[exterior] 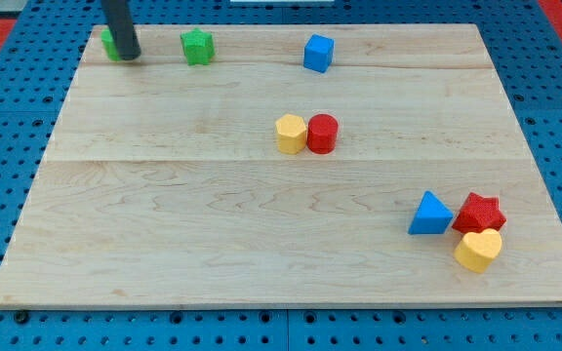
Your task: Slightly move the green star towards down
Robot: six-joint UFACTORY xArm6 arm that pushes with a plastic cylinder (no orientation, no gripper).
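- Near the view's top left corner of the wooden board (164, 234), my tip (130, 57) comes down from the top edge as a dark rod and ends against a green block (111, 43).
- That green block is mostly hidden behind the rod, so its shape cannot be made out; only a sliver shows on the rod's left side.
- I have no fingers to hold apart or together: the arm ends in the bare rod, and it clamps nothing.
- The green star (197, 46) sits near the top edge, a little to the view's right of my tip, and apart from it.
- A blue cube (318, 53) stands farther right along the same top strip, well apart from the star.
- Around the middle of the board, a yellow block (290, 134) with flat sides and a red cylinder (322, 134) stand side by side, touching, the yellow one on the left.
- Toward the bottom right, three blocks cluster together: a blue triangle (429, 214) on the left, a red star (480, 212) just to its right, and a yellow heart (478, 250) just below the red star.
- A blue pegboard (8, 136) surrounds the board on all sides.
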